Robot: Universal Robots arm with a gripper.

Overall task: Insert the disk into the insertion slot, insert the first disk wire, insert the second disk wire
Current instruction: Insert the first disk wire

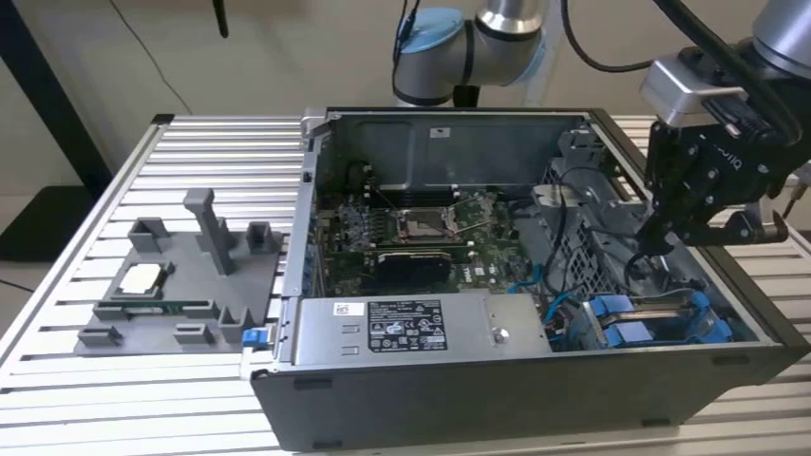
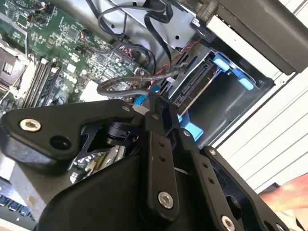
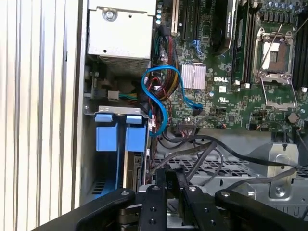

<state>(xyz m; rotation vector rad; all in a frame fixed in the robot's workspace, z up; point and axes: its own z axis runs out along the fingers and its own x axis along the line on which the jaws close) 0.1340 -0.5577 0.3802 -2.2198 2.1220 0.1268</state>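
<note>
Your hand (image 1: 650,242) hangs inside the open computer case (image 1: 507,404), over the corner that houses the insertion slot (image 2: 226,103). In the second wrist view its fingers (image 2: 159,144) stand narrow, close together. They look pinched on the plug end of a grey disk wire (image 2: 115,86), where a bit of blue shows at the tips. I judge that a grip, though the contact itself is partly hidden.

The disk (image 2: 195,89) sits in the slot just beneath and ahead of your fingertips, so the first step reads as done. You are on the wire stage, and which of the two wires this is I cannot tell.

The disk stands on edge against one side of the slot, with blue frame tabs around its mouth. Its long axis runs into the slot's depth, and its near end faces out toward your hand. The sockets should be on that end, but they are too dark to make out.

Seating the plug calls for squaring it to that narrow end and pressing along the disk's long axis. Mind the loose black cables beside your hand.
</note>
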